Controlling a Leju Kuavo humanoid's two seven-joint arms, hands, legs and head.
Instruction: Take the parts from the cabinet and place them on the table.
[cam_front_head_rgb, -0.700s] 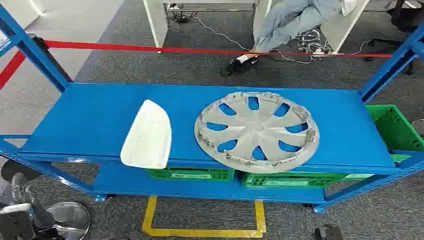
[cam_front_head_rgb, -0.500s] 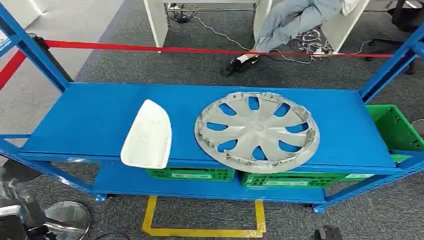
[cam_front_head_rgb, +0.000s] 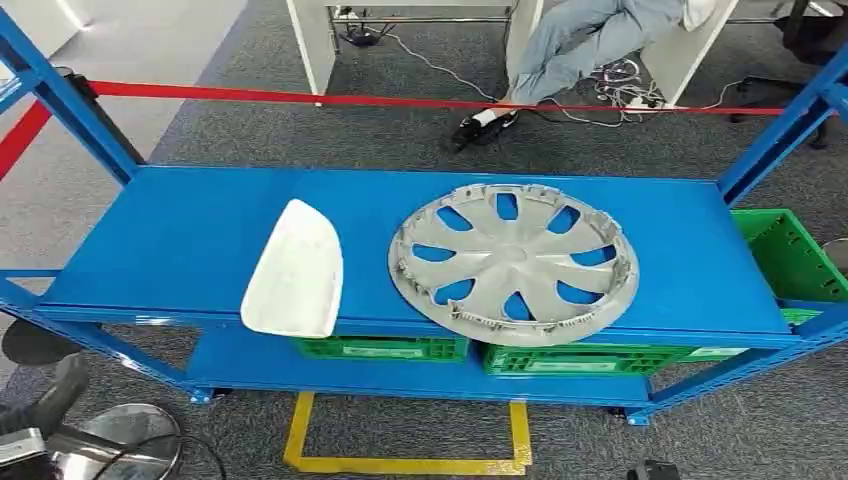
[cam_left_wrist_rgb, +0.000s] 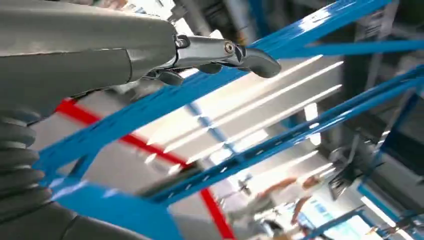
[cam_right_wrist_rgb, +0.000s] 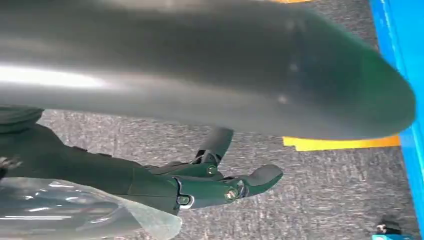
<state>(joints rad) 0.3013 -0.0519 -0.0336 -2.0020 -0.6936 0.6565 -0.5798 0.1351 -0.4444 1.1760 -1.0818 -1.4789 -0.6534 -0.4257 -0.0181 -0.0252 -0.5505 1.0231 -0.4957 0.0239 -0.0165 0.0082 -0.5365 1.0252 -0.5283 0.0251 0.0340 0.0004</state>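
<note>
The blue cabinet spanned the head view, its top shelf carrying both parts and its lower level holding green crates under the front edge. A further green crate stood just beside the cabinet's right end. The silver wheel cover, the larger part, lay flat on the right half of the shelf with its spokes facing up; being round, it had no long axis, and its near rim reached the shelf's front edge. The white shell-shaped part lay to the left of the wheel cover, apart from it, with its long axis running front to back and leaning slightly right at the far end; its narrower rounded end pointed away from the robot and its broad end overhung the front edge. A red barrier tape crossed behind the cabinet, and a seated person's legs showed beyond it. Yellow floor marking lay below the cabinet front. The left hand held nothing, its fingers extended and apart before blurred blue framing. The right hand also held nothing, its fingers spread above grey carpet.
</note>
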